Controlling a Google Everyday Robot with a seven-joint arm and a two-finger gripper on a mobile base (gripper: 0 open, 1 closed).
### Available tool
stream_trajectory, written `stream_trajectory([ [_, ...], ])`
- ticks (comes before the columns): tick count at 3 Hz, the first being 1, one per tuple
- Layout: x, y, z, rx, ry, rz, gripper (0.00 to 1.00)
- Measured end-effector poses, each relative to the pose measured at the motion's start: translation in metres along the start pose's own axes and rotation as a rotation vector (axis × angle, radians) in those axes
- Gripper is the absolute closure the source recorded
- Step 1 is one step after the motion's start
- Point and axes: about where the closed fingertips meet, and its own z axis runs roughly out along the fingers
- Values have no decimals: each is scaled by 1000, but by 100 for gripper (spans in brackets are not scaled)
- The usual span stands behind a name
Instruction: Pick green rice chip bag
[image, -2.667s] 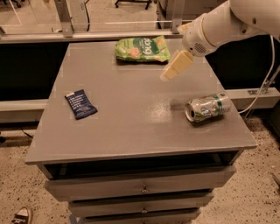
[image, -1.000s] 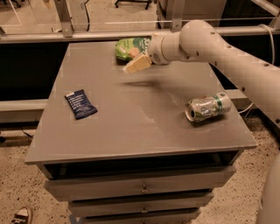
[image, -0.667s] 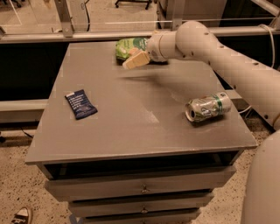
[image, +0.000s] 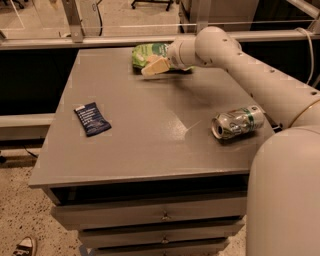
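The green rice chip bag (image: 148, 51) lies flat at the far edge of the grey table (image: 150, 135), near its middle. The white arm reaches across from the right. My gripper (image: 152, 67) is right at the bag's near edge, its cream fingers (image: 156, 65) overlapping the bag's front part and hiding the right half of it. The bag still rests on the table.
A small dark blue wrapper (image: 92, 119) lies at the table's left. A silver-green drink can (image: 238, 122) lies on its side at the right. The arm's large lower link (image: 285, 200) fills the bottom right corner. Drawers sit under the tabletop.
The gripper has swung from right of the bag, over the table's far part, to the bag's near edge. The bag, the can and the wrapper have not moved.
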Motion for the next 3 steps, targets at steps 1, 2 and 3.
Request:
stream_trajectory([
  [1,3,-7,13,1,-1,12,18],
  [2,4,-8,20,-8,-2,20,42],
  [3,1,-5,19,-22,-7,18,64],
])
